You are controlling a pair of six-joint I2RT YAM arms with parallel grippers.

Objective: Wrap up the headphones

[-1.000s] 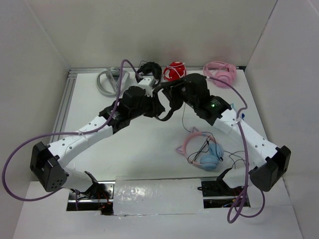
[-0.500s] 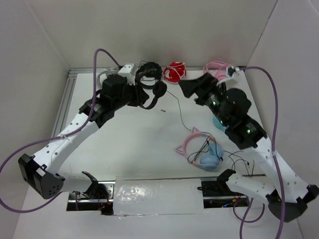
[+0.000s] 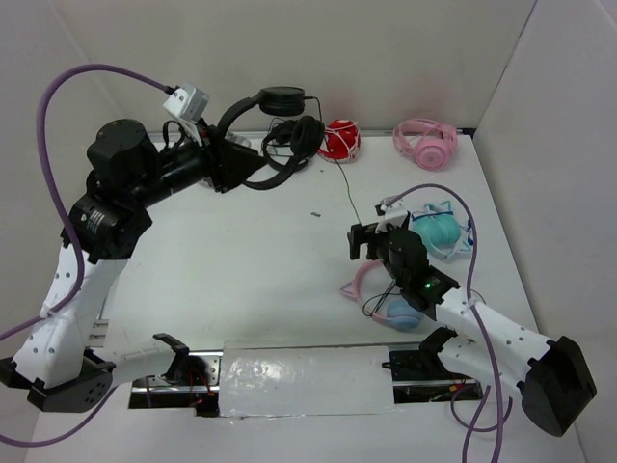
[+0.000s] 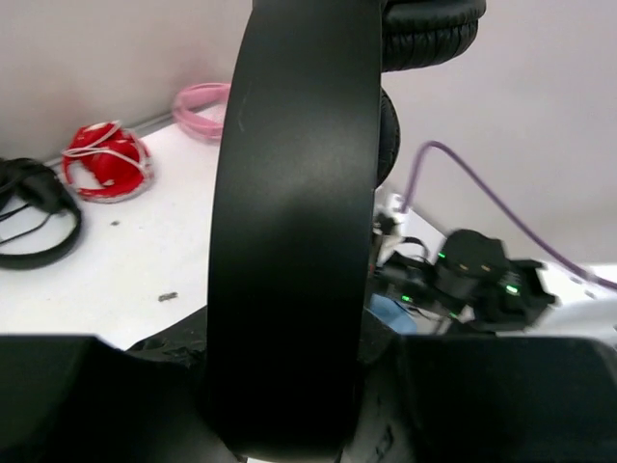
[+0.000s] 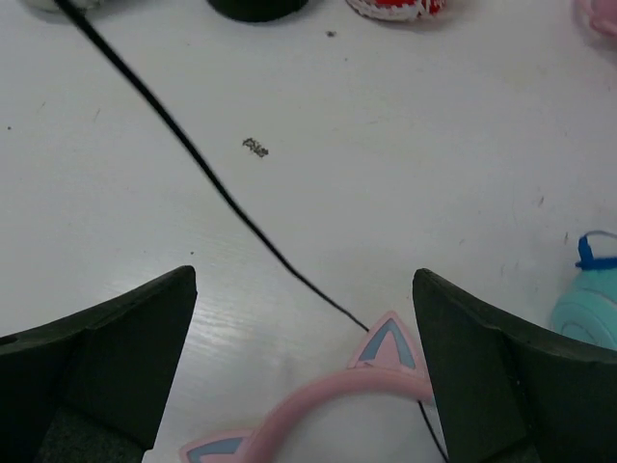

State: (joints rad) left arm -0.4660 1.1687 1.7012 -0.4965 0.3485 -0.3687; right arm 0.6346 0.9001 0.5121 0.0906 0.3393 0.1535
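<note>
We are clamping the left gripper (image 3: 241, 164) on the stiff thin headband of the probably light black over-ear headphones (image 3: 282, 98); the right gripper (image 5: 304, 289) is gaping empty over their limp thin black cord (image 5: 193, 154).

Black headphones (image 3: 283, 99), white table (image 3: 251, 260)

This is a robotics lab test cell rather than a home or shop. A bare white table (image 3: 251, 275) is boxed in on three sides by plain white walls (image 3: 366, 58). Two white-and-black robot arms, the left arm (image 3: 75, 280) and the right arm (image 3: 492, 328), are bolted at the table's near edge and trail thick purple cables (image 3: 41, 145). A green status light (image 3: 425, 286) glows on the right arm. An assortment of pink headphones (image 3: 425, 143), a red bundle (image 3: 338, 140) and a cat-ear pair (image 3: 371, 280) lies about.
</note>
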